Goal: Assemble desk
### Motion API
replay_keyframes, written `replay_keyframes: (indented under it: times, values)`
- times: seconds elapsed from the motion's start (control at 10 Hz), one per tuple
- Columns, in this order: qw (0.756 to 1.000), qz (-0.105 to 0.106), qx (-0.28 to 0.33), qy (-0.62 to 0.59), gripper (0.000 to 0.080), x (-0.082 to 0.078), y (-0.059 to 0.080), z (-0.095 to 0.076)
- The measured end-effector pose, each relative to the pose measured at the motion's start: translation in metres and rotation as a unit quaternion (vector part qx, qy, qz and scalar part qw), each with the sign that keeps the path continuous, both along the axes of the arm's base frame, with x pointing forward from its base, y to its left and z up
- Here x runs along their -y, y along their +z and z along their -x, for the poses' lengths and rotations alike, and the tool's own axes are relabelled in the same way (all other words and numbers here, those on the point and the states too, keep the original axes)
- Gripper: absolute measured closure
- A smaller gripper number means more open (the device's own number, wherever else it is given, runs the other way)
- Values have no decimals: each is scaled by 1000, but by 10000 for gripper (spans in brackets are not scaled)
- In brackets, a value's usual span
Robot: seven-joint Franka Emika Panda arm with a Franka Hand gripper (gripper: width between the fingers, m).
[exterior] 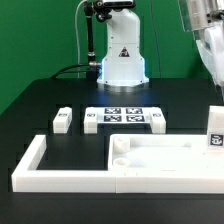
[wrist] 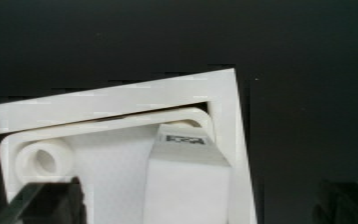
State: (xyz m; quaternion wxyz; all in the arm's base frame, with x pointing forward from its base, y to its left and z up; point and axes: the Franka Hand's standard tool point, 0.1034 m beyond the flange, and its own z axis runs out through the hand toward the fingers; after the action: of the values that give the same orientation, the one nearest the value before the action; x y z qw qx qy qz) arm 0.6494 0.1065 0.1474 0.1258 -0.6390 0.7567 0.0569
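Exterior view: the spread gripper [exterior: 210,70] hangs at 2 o'clock above the tabletop [exterior: 165,152]. The border wall [exterior: 35,160] encloses it; the marker board [exterior: 123,117] lies near the centre.

The exterior view looks from the front, slightly above, across the black table [exterior: 60,95] toward the arm's base [exterior: 122,62] at upper centre, while the wrist view looks down closely on the corner of the white tray [wrist: 123,105], shared at lower right.
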Motion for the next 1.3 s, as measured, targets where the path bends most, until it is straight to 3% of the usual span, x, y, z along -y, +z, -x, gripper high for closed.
replay_keyframes:
  times: [0.1,0.2,0.4,0.8,0.9,1.1,1.2,1.3]
  values:
    - [999,6,14,32,150,-1,2,5]
    - [999,8,15,38,150,-8,4,21]
    - [990,21,29,133,150,-15,-1,42]
    - [960,40,66,269,150,-14,-5,41]
    - [944,50,77,317,150,-16,-18,49]
    - [897,62,82,430,150,-5,-36,88]
    - [874,65,79,475,150,-5,-40,97]
    - [864,67,85,492,150,-5,-40,95]
